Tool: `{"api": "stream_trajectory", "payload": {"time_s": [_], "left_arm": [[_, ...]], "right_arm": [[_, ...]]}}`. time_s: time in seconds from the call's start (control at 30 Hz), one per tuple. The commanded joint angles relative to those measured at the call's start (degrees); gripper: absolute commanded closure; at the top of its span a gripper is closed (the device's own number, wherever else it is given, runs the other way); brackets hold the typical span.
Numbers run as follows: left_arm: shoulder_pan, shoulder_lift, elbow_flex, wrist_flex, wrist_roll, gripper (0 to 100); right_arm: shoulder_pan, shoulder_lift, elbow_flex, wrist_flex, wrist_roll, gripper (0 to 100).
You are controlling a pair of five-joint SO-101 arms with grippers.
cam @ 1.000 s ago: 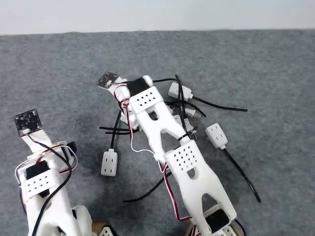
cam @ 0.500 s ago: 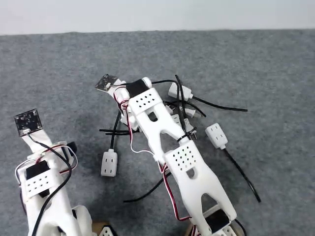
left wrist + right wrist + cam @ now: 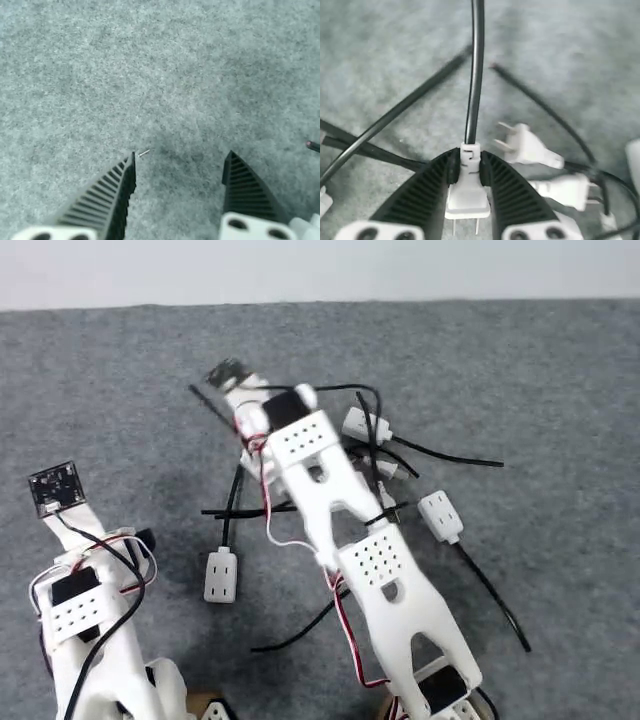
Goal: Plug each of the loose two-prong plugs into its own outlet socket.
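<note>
Two black ribbed fingers (image 3: 427,187) of the right gripper (image 3: 468,161) press on the flat sides of a white two-prong plug (image 3: 467,194). The plug body sits deep between them, with its neck level with the fingertips. Its prongs point back toward the wrist, and its black cord (image 3: 476,70) runs straight out past the tips. Just beside this gripper two loose plugs (image 3: 526,146) lie on the grey carpet (image 3: 580,60), apart from the fingers.

In the high view, one outlet socket (image 3: 221,575) lies left of centre and another (image 3: 439,515) lies right of centre. What looks like a third (image 3: 362,424) sits above the middle, partly crossed by cable.

The left gripper (image 3: 180,160) hangs over bare carpet with its fingers spread wide and nothing between them.
</note>
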Motion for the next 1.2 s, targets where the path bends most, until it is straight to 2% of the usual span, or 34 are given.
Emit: {"api": "stream_trajectory", "payload": {"time_s": [0.0,0.07,0.23,0.33,0.4,0.5,0.6,0.83,0.97,1.07,1.17], "left_arm": [[1.41,-0.79,-1.80,1.93,-1.58,74],[2.11,1.14,-2.59,2.90,-5.10,74],[2.11,14.24,-11.21,6.24,-7.12,74],[2.20,22.33,-17.54,11.52,-13.36,74],[4.31,26.02,-20.44,15.21,-18.11,77],[7.91,28.57,-21.67,18.20,-25.41,88],[8.97,28.75,-21.93,18.90,-26.64,92],[9.05,29.10,-22.64,21.36,-31.65,92],[9.93,28.92,-22.37,24.00,-38.77,92],[11.60,28.40,-21.05,24.79,-42.73,92],[12.40,27.87,-20.53,25.14,-45.27,92]], "right_arm": [[1.89,-10.95,2.11,2.77,-2.11,99.1],[2.07,-15.87,6.59,2.77,-2.81,99.1],[1.27,-30.02,21.27,2.51,-3.69,99.1],[-0.13,-37.49,29.19,2.24,-3.96,99.1],[-1.54,-41.71,33.76,2.15,-5.01,99.1],[-4.62,-47.69,40.70,1.27,-5.27,99.1],[-8.22,-54.29,48.97,-0.66,-5.27,99.1],[-15.34,-78.02,78.95,-14.11,-4.84,99.1],[-18.42,-90.15,97.32,-25.10,-4.66,99.1],[-19.56,-93.49,104.09,-30.29,-4.92,99.1],[-19.56,-91.65,104.35,-30.90,-5.10,99.1]]}}
